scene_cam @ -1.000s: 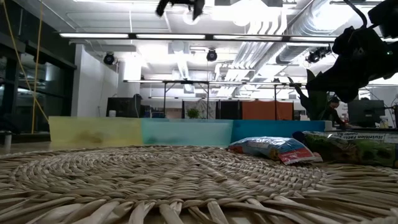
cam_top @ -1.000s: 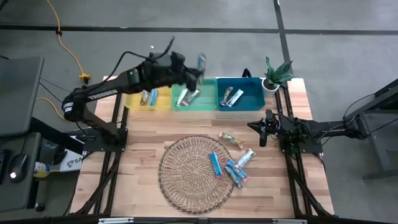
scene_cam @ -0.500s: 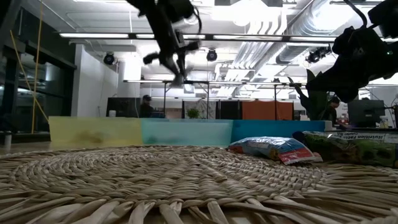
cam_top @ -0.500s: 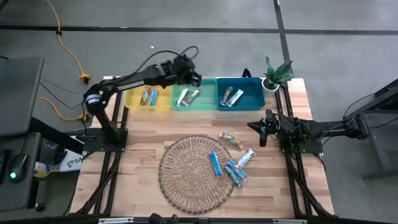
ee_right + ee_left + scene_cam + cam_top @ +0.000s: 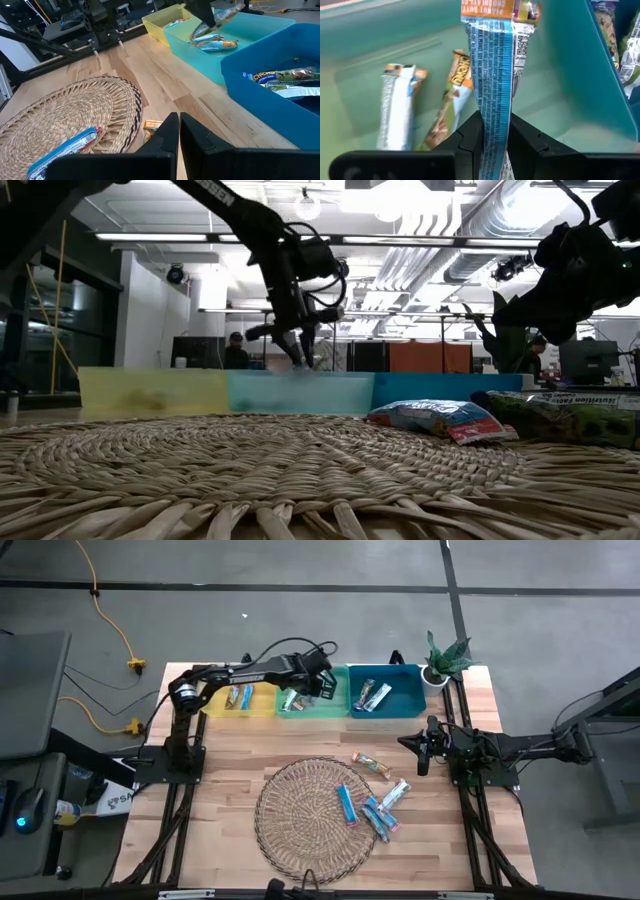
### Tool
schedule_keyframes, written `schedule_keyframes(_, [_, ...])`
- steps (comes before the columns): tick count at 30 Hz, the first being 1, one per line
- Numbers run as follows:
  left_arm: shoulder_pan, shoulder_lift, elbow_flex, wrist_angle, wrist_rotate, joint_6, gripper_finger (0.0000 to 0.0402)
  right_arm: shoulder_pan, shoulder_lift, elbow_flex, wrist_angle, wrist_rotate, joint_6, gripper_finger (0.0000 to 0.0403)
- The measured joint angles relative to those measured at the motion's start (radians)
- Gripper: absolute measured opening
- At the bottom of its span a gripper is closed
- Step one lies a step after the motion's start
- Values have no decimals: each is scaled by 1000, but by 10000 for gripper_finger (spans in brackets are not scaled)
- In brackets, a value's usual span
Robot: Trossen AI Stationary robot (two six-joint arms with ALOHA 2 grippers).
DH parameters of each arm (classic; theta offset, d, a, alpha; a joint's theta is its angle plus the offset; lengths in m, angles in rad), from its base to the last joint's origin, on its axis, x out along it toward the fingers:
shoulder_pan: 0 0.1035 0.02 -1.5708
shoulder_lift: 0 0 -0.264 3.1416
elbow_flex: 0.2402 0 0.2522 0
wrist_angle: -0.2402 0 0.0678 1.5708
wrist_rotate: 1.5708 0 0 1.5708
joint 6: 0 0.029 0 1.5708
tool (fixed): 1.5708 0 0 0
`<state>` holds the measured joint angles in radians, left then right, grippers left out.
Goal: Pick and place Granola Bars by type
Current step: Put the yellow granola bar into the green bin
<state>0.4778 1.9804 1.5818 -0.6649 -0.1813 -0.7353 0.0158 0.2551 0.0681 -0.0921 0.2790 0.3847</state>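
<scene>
My left gripper [image 5: 321, 688] is over the teal middle bin [image 5: 335, 706], shut on a blue-and-white granola bar [image 5: 496, 65]. Two bars [image 5: 397, 105] [image 5: 451, 95] lie flat on that bin's floor. More bars lie in the yellow bin [image 5: 238, 696] and the blue bin [image 5: 372, 694]. On the table lie an orange bar [image 5: 371, 764], a white-teal bar [image 5: 395, 792] and blue bars [image 5: 378, 817]; one blue bar [image 5: 346, 804] rests on the wicker mat [image 5: 310, 820]. My right gripper [image 5: 424, 752] waits shut near the table's right edge. My left gripper pinches the blue-and-white bar between its two fingers, near its middle, coming from above and pointing down. The bar lies crosswise to the fingers above the teal bin, sticking out on both sides.
The three bins stand in a row along the table's far edge, with a small potted plant [image 5: 445, 658] at the far right corner. The round mat covers the middle of the table's near half. Bare wood lies between the bins and the mat.
My left gripper has come down from high above the table to the teal bin's rim, drifting slightly toward the table's near edge, and has tipped to point down. It has stayed shut on the bar, which came down with it over the teal bin.
</scene>
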Motion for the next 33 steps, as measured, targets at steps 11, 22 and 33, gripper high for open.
schedule_keyframes(11, [0, 39, 1, 55, 11, 4, 73, 0, 0, 0, 0, 0, 0, 0])
schedule_keyframes(22, [0, 56, 2, 99, 113, 50, 82, 0, 0, 0, 0, 0, 0, 0])
schedule_keyframes(33, [0, 56, 2, 99, 176, 76, 213, 0, 0, 0, 0, -1, 0, 0])
